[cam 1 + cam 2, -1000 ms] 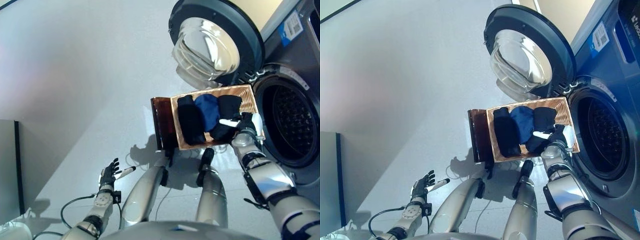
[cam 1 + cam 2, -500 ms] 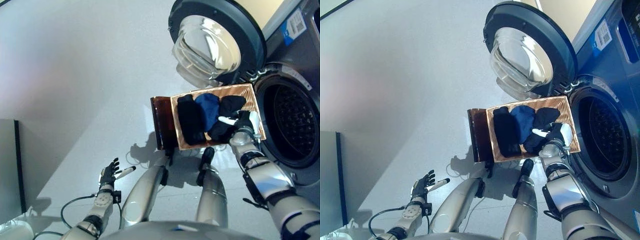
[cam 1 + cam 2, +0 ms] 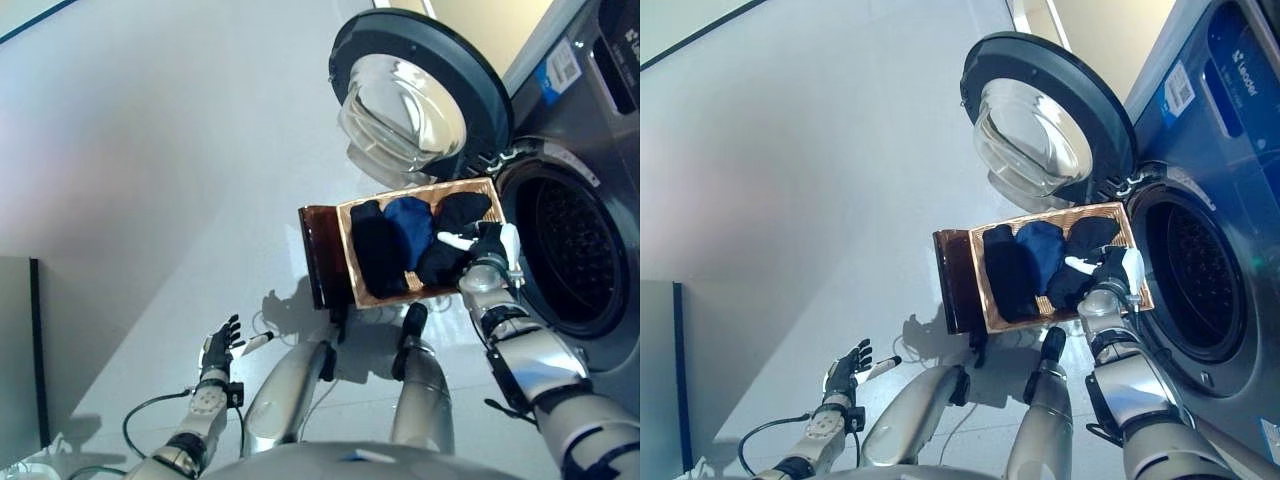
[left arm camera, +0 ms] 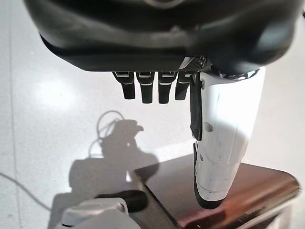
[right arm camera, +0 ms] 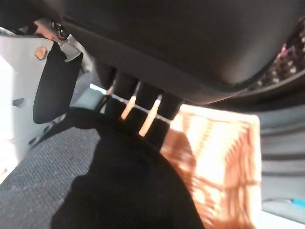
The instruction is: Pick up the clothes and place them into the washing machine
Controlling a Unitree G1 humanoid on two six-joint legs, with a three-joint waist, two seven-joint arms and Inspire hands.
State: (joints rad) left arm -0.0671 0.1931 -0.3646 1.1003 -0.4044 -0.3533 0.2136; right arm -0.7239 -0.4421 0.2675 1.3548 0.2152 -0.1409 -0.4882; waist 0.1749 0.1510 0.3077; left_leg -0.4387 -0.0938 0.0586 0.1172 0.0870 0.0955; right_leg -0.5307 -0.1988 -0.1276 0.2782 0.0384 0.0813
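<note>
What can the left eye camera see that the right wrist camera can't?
Only the left eye view shows the left hand held open over the floor, the open round door, the drum opening and the blue garment. Only the right wrist view shows, from very close, the right hand's fingers going down behind the black garment, tips hidden. Both show the right hand, that black garment and the woven basket.

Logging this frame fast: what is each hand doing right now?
Left hand: open, holding nothing, well above the floor.
Right hand: in the basket, fingers down on the black garment; cannot tell whether they grip it.
</note>
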